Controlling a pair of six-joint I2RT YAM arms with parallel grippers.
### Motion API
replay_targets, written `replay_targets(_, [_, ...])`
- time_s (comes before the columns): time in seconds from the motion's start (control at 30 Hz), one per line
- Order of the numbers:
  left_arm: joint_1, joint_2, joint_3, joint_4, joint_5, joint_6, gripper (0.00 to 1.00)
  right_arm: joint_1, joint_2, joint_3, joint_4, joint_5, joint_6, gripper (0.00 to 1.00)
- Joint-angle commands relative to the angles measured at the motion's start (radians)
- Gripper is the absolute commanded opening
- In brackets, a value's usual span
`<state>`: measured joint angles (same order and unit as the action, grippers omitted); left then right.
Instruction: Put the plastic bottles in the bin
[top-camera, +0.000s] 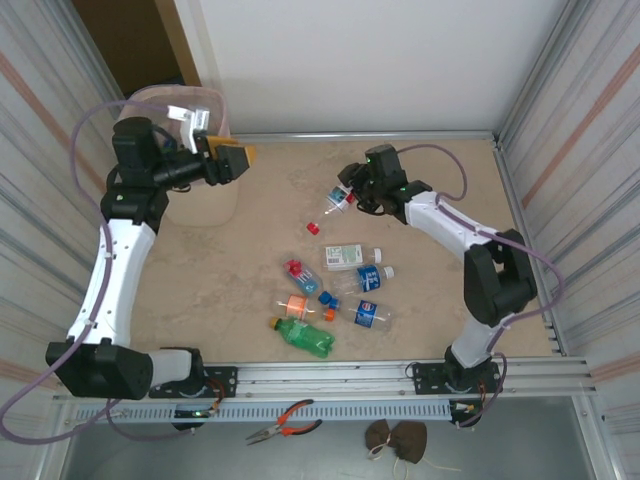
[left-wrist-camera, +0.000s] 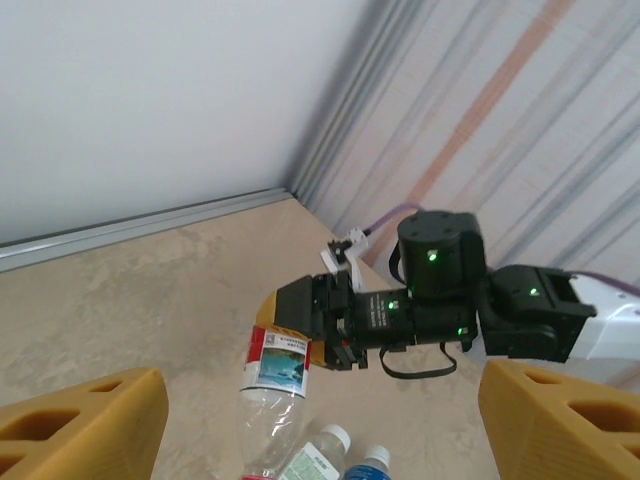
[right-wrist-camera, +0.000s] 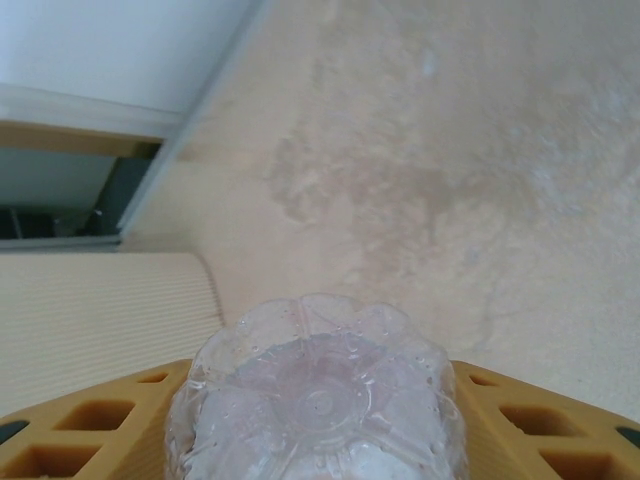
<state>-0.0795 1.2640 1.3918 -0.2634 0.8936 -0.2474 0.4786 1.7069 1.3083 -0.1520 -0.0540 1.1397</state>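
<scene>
Right gripper (top-camera: 350, 192) grasps 1 light, crushable bottle (left-wrist-camera: 275, 365) by its stiffer base, toward the table's (top-camera: 450, 180) far edge; left gripper (top-camera: 236, 158) gapes empty.

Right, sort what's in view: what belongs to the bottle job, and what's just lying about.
Job:
- bin
- clear bottle in the right gripper
- loose bottles on the table, including the green bottle and the white-labelled bottle

Lying about:
- red-handled pliers
- brown cloth pieces
</scene>
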Motion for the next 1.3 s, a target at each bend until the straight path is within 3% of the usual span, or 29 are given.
replay_targets(0.0, [-0.053,0.021,0.011,0.047,0.012,0.051,0.82,0.026,-0.1,-0.014,0.021,0.052,-0.146,0.56])
replay_targets(0.33, [-0.198,0.157,0.074,0.031,-0.022,0.115,0.84,0.122,-0.291,-0.002,0.021,0.152,-0.358,0.54])
replay_targets(0.8, [-0.448,0.316,0.191,-0.113,-0.189,0.312,0.88,0.166,-0.372,0.038,-0.011,0.216,-0.35,0.57])
replay_targets(1.0, [-0.494,0.365,0.228,-0.152,-0.282,0.341,0.87,0.165,-0.379,0.038,0.006,0.214,-0.334,0.56])
replay_targets(1.27, [-0.519,0.38,0.209,-0.128,-0.232,0.363,0.82,0.165,-0.387,0.039,0.015,0.221,-0.331,0.56])
